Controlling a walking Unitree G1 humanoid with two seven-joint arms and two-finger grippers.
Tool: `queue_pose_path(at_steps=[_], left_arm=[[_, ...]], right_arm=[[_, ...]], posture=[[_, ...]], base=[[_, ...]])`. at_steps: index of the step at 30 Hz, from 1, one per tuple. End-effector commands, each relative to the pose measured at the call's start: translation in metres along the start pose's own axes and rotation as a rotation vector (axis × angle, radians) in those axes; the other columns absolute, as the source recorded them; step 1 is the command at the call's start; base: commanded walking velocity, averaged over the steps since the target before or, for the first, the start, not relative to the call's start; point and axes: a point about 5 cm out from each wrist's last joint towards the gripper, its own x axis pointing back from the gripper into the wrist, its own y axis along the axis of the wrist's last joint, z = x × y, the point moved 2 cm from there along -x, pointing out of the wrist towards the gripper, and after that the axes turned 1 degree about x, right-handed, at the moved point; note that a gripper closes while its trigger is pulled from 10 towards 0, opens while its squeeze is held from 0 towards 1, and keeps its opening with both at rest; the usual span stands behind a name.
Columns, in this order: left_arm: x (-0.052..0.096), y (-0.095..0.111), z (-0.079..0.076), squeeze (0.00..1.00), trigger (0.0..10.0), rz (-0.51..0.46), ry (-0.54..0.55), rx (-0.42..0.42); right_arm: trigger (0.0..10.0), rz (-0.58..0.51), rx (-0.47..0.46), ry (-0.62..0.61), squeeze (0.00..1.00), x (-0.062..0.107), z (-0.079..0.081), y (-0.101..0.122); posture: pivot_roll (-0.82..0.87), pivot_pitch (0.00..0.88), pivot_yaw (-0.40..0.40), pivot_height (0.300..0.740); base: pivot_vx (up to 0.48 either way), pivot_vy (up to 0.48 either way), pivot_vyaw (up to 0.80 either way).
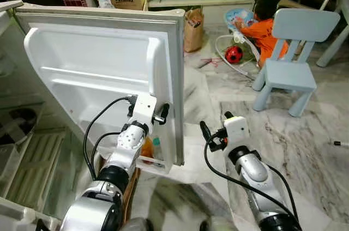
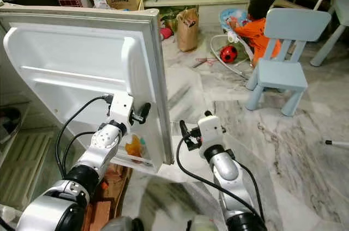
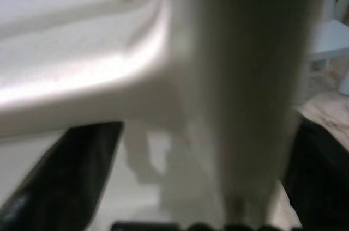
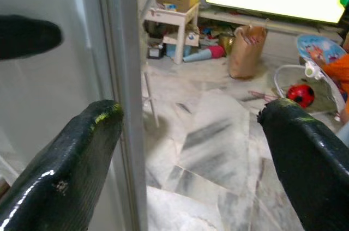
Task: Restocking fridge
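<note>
- The fridge door (image 1: 103,73) stands open across the left half of the frame, its white inner side with moulded shelves facing the camera.
- The left hand (image 1: 159,114) is at the door's free edge, just left of centre. Its fingers are spread to either side of that edge, as the left wrist view shows, and not visibly clamped on it.
- The right hand (image 1: 208,135) hovers below centre, just right of the door's edge. Its fingers are spread and hold nothing.
- In the lowest door shelf (image 1: 158,163) sit an orange item (image 1: 147,149) and a small bottle with a teal cap (image 1: 157,148).
- The step in hand looks like handling the door, either swinging it wider or closing it. Which one cannot be told.
- Next the left hand needs a firm hold on the edge, and then a steady push or pull along the door's arc.
- A child in orange (image 1: 262,26) sits on the floor at upper right, beside a pale blue chair (image 1: 292,51), well apart from the door.
</note>
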Motion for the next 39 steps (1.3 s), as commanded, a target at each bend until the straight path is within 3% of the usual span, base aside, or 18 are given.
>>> queue_pose_path(at_steps=[1,11,21,29,32,39], left_arm=[[-0.007,0.012,-0.007,0.00,10.0,-0.016,-0.031,-0.021],[-0.024,0.035,-0.032,0.00,10.0,-0.020,-0.092,-0.067],[-0.030,0.045,-0.030,0.00,10.0,-0.029,-0.077,-0.058],[-0.014,0.014,-0.012,0.00,10.0,0.013,-0.049,-0.042],[0.006,-0.017,0.008,0.00,10.0,0.075,0.005,-0.060],[0.021,-0.028,0.025,0.00,10.0,0.073,0.062,-0.066]], right_arm=[[10.0,-0.030,0.017,-0.001,0.00,-0.005,-0.001,0.009],[10.0,-0.032,0.020,-0.012,0.00,-0.003,-0.002,0.008],[10.0,-0.040,0.033,-0.030,0.00,-0.008,-0.008,0.013],[10.0,-0.038,0.022,-0.017,0.00,-0.008,-0.003,0.012],[10.0,-0.030,0.017,-0.004,0.00,-0.010,0.000,0.011],[10.0,-0.032,0.020,0.009,0.00,-0.013,0.002,0.012]], posture=[[-0.09,0.000,0.062,0.740],[-0.11,0.000,0.069,0.740],[-0.10,0.000,0.069,0.740],[-0.09,0.000,0.064,0.740],[-0.07,0.000,0.059,0.740],[-0.05,0.000,0.054,0.740]], base=[[0.446,0.000,0.00],[0.454,0.000,0.00],[0.455,0.000,0.00],[0.035,0.000,0.00],[0.000,0.000,0.00],[0.000,0.000,0.00]])
